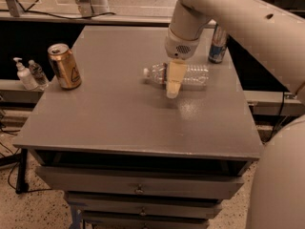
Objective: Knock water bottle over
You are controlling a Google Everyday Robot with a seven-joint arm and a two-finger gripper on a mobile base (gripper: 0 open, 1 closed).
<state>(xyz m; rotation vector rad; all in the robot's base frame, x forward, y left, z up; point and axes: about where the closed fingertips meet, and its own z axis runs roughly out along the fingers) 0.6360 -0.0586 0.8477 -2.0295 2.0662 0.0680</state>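
The water bottle (190,75) lies on its side on the grey table (119,113), near the middle right, with its white cap pointing left. My gripper (173,86) hangs straight down from the arm and stands directly in front of the bottle's middle, covering its label band. The fingertips are close to the table top.
A gold can (64,66) stands at the table's left edge. A blue and silver can (218,45) stands at the back right, behind my arm. A white pump bottle (23,74) and a tiny clear bottle (36,72) sit on a ledge to the left. Drawers are below the table's front edge.
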